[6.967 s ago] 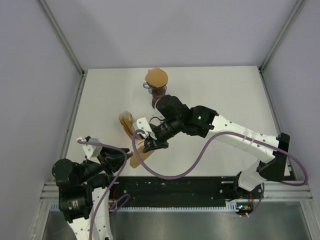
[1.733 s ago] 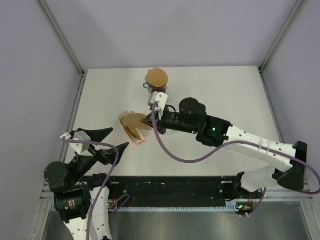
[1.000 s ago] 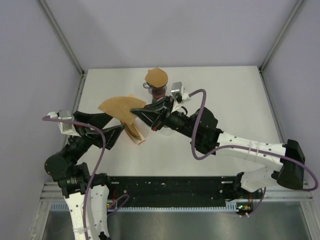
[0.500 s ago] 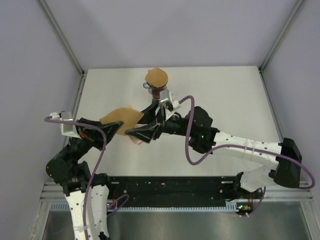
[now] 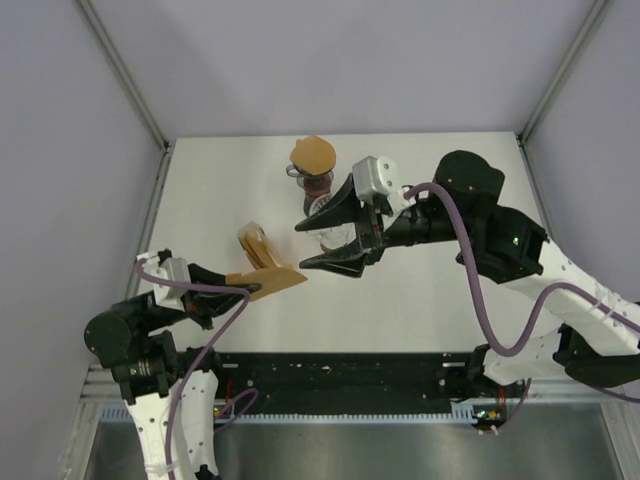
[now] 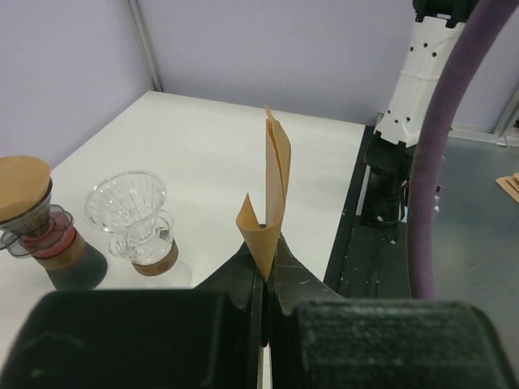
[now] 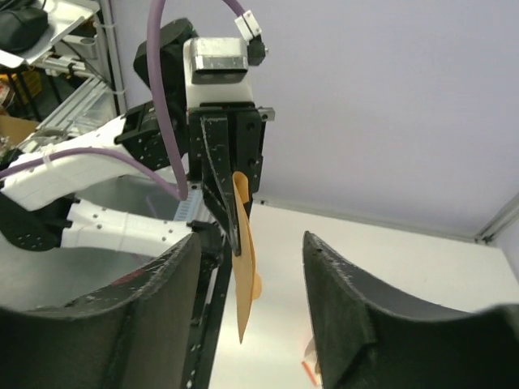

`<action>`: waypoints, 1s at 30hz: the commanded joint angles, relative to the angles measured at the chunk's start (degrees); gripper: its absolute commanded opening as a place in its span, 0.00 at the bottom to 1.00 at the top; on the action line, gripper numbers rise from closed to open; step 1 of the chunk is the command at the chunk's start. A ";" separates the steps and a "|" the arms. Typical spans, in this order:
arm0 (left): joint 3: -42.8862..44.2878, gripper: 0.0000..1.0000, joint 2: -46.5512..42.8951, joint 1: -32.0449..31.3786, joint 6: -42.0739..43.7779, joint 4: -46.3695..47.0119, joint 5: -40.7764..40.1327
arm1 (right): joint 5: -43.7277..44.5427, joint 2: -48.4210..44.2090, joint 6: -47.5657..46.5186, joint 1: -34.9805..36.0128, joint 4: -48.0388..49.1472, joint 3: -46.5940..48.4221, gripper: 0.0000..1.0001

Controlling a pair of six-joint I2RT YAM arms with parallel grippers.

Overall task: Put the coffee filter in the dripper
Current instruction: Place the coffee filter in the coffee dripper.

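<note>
A brown paper coffee filter (image 5: 272, 282) is pinched by its pointed end in my left gripper (image 5: 248, 290), well above the table at the near left. In the left wrist view the filter (image 6: 276, 174) stands up, slightly fanned, from the shut gripper (image 6: 266, 261). The clear glass dripper (image 6: 130, 209) with its wooden collar stands on the table beyond; from above it is mostly hidden behind my right arm. My right gripper (image 5: 299, 247) hangs open to the right of the filter and touches nothing. Its wrist view looks at the filter (image 7: 242, 267) between the spread gripper (image 7: 251, 240).
A dark carafe capped with a brown filter (image 5: 314, 156) stands at the back centre, just left of the dripper in the left wrist view (image 6: 24, 182). A stack of spare filters (image 5: 254, 246) lies on the white table (image 5: 450, 200). Its near edge is a black rail (image 5: 340, 372).
My right gripper has opened, let go of the filter and drawn back to the right. My left gripper has shut on the filter.
</note>
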 commanded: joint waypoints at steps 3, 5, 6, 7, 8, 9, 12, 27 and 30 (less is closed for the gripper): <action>3.38 0.00 -0.52 -0.14 3.77 -3.06 5.08 | -3.01 3.16 -3.09 -0.18 -17.74 6.04 0.50; 3.56 0.00 -0.78 -0.14 4.12 -3.15 5.17 | -4.59 4.12 -2.21 -0.26 -18.70 7.10 0.49; 3.56 0.00 -0.96 -0.14 4.47 -3.07 5.25 | -5.29 4.91 -1.94 -0.18 -19.32 7.62 0.46; 3.56 0.00 -0.96 -0.05 4.82 -3.15 5.43 | -5.74 5.88 -1.68 -0.18 -19.94 7.98 0.43; 3.47 0.00 -1.05 -0.14 5.00 -3.15 5.69 | -5.83 6.32 -1.42 -0.18 -19.94 7.89 0.42; 3.47 0.00 -1.22 -0.14 5.08 -3.15 5.70 | -5.83 6.85 -1.33 -0.26 -19.85 7.63 0.38; 3.73 0.00 -1.05 -0.05 5.17 -3.15 6.22 | -5.74 7.99 -1.24 -0.18 -19.59 7.63 0.27; 3.47 0.00 -0.61 -0.23 5.88 -3.15 6.92 | -6.88 7.47 -1.85 -1.67 -19.59 7.54 0.29; 3.56 0.00 -0.61 -0.14 5.88 -3.15 7.19 | -7.23 8.26 -2.12 -1.67 -19.42 8.15 0.23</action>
